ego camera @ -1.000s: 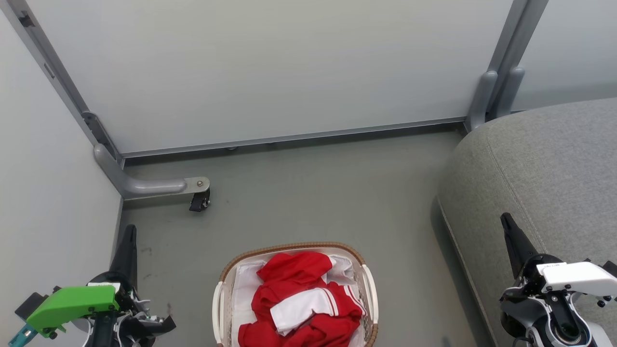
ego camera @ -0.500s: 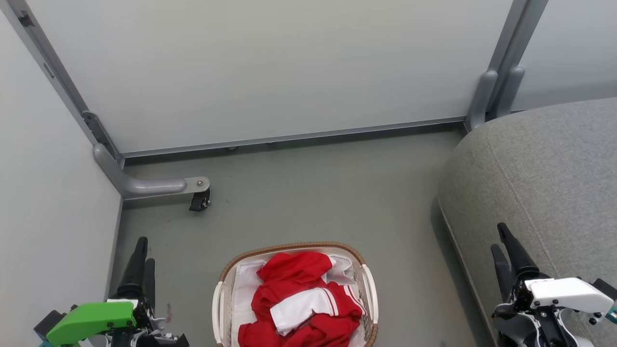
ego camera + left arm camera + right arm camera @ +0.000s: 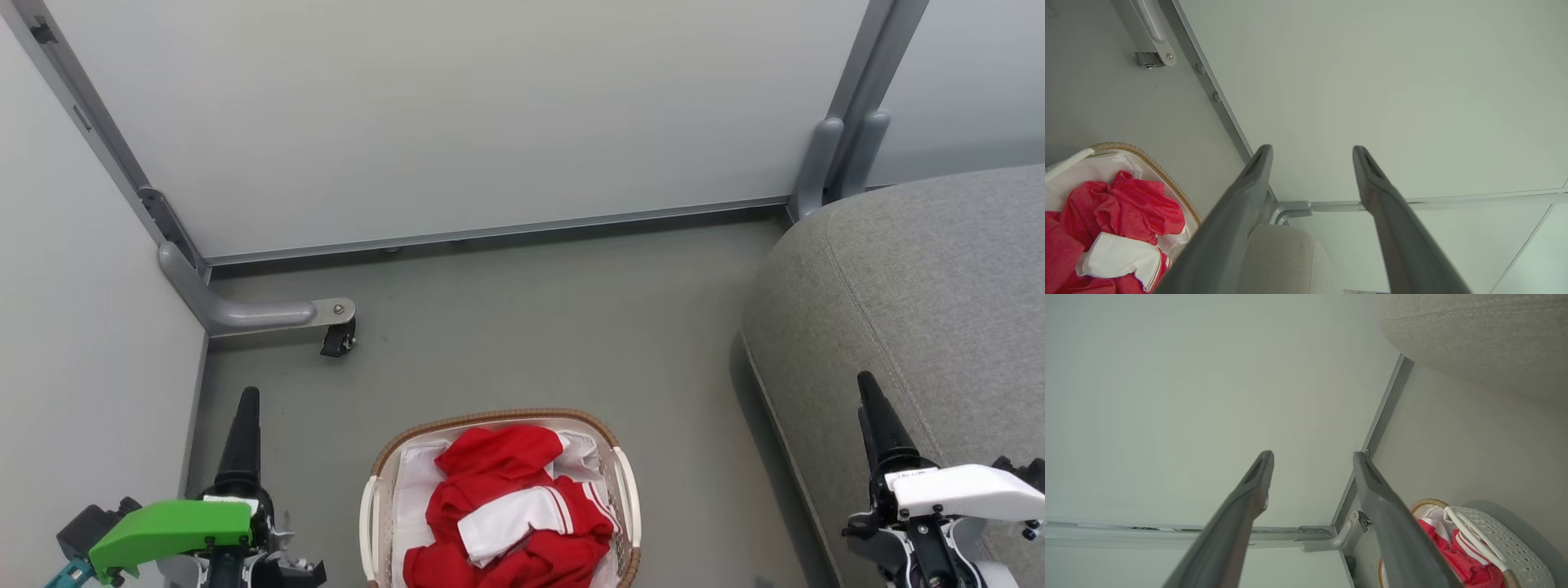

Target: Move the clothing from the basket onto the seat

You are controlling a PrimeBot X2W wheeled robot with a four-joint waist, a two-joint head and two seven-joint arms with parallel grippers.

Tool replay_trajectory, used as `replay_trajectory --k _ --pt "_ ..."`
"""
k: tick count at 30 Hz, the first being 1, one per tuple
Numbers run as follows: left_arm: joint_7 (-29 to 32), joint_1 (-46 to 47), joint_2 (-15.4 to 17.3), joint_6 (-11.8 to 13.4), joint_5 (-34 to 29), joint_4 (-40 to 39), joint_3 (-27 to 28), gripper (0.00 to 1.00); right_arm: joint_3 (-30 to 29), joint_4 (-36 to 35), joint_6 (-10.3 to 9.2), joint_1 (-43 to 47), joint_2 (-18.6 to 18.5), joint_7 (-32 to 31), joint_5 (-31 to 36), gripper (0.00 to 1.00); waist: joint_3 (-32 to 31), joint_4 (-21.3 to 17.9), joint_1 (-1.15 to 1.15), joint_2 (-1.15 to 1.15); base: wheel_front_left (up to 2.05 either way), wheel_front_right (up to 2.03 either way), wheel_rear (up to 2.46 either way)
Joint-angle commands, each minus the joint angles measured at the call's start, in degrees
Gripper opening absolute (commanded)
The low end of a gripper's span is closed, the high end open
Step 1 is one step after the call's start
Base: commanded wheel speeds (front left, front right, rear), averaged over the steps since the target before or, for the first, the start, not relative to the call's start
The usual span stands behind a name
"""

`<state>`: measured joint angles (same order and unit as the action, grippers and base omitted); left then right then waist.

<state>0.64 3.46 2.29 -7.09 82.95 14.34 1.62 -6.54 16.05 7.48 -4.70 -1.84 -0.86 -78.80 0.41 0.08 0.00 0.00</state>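
The clothing (image 3: 506,506), a red and white heap, lay in the basket (image 3: 498,418), which stood on the floor (image 3: 531,327) low in the middle of my head view, between my two arms. From my left jaws it lay off to the right and nearer to me than the tips; from my right jaws it lay off to the left, with bare floor between. I judged the left jaws the nearer pair, though the height of either above the basket I could not tell. The basket's near end was cut off by the edge of the view, but its long axis seemed to run left to right, no more than that.

Both pairs of jaws were spread wide and held nothing. Each pointed forward toward the pale wall (image 3: 457,122), not down at the heap: in my left wrist view the clothing (image 3: 1122,216) sat low at the side of the jaws, not between them. My right jaws hung over the rounded edge of the seat (image 3: 939,269), which was on my right, well apart from the basket. To grasp, I judged either arm would have to swing inward and tip down.
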Motion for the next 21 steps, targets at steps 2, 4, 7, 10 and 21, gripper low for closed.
replay_trajectory --k 2,4,7,10,21 --pt "-0.8 1.5 0.3 -0.2 -3.1 -1.6 -0.7 1.00 -0.2 -2.1 0.02 -0.9 -0.6 0.9 4.7 1.00 0.0 0.0 0.00 0.00 0.00 0.00 0.00" --pt "-1.3 1.8 0.3 -0.2 -5.5 -2.1 -1.2 1.00 -0.5 -2.9 0.02 -0.8 -0.6 1.5 7.4 1.00 0.1 0.1 0.00 0.00 0.00 0.00 0.00" --pt "-2.0 2.0 0.3 -0.3 -8.7 -2.6 -1.6 1.00 -0.7 -3.7 0.02 -0.7 -0.6 2.1 10.8 1.00 0.1 0.1 0.00 0.00 0.00 0.00 0.00" --pt "-2.6 2.0 0.3 -0.3 -12.3 -3.0 -1.8 1.00 -0.3 -4.6 0.02 -0.5 -0.6 2.8 14.9 1.00 0.2 0.1 0.00 0.00 0.00 0.00 0.00" --pt "-4.8 0.8 0.4 -0.2 -23.9 -4.4 -2.3 1.00 1.0 -5.5 0.02 0.2 -0.7 5.0 25.9 1.00 0.5 0.2 0.00 0.00 0.00 0.00 0.00"
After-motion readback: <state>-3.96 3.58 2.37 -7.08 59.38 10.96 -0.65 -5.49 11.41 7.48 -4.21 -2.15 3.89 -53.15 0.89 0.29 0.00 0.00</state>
